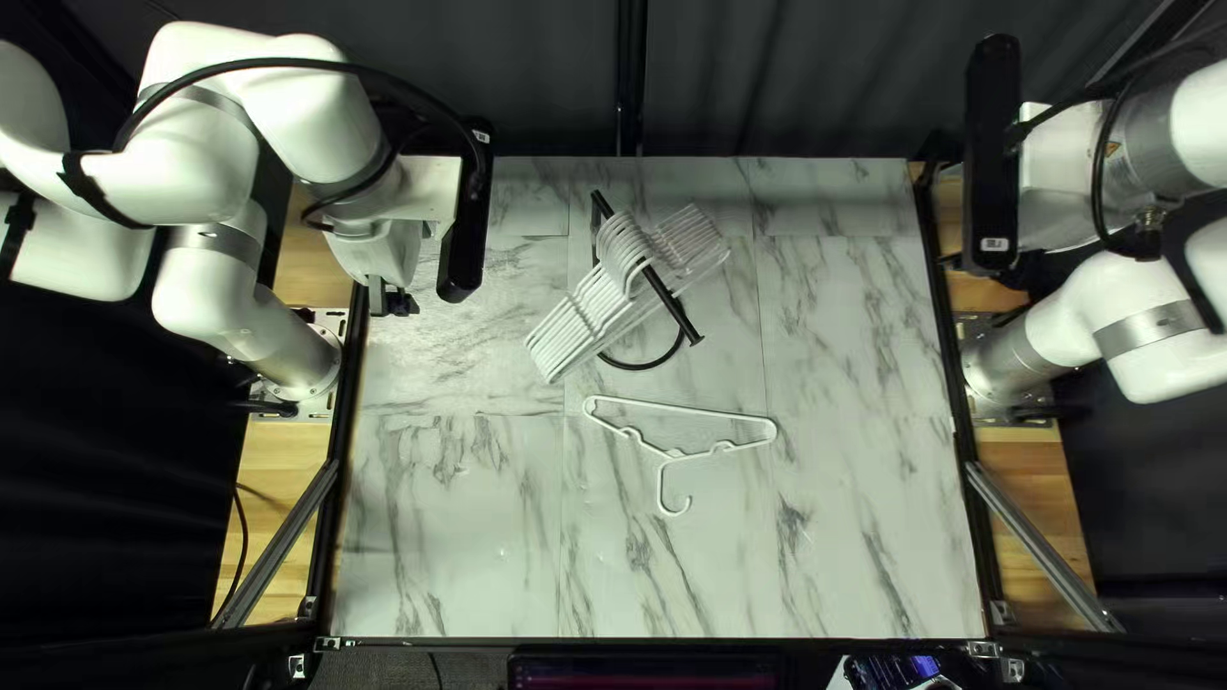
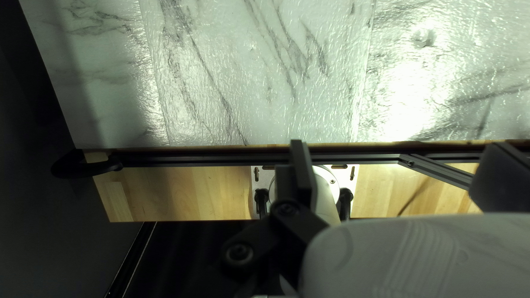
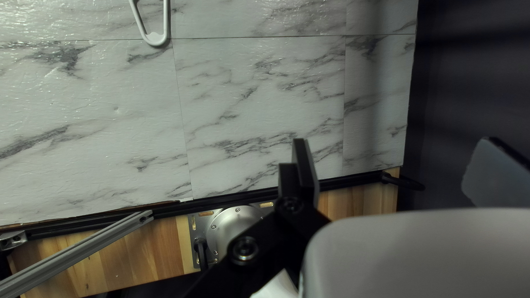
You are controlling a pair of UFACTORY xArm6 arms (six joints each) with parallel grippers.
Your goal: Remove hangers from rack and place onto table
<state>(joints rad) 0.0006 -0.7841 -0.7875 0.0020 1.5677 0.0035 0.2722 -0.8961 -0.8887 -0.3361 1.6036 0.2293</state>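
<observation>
Grip: While the left gripper (image 2: 397, 149) and right gripper (image 3: 395, 146) both stand wide, neither holds anything.
Dial: top left view, rack as centre, twelve towards the curtain (image 1: 537, 77).
Left gripper: nine o'clock.
Right arm (image 1: 1074, 192): three o'clock.
Rack (image 1: 675, 313): its black bar slants from eleven to five, carrying nested white hangers (image 1: 569, 335).
Loose hanger (image 1: 697, 409): flat on the table (image 1: 844, 550) at six o'clock, hook towards six.
Handling: probably light, fairly stiff plastic, slick and slightly springy; squeeze gently.
Hold: pinch one outer hanger's frame near its hook, then ease the hook off the bar.
Risk: close nesting could drag neighbours along.
Progress: seemingly early, most hangers remaining racked.
</observation>
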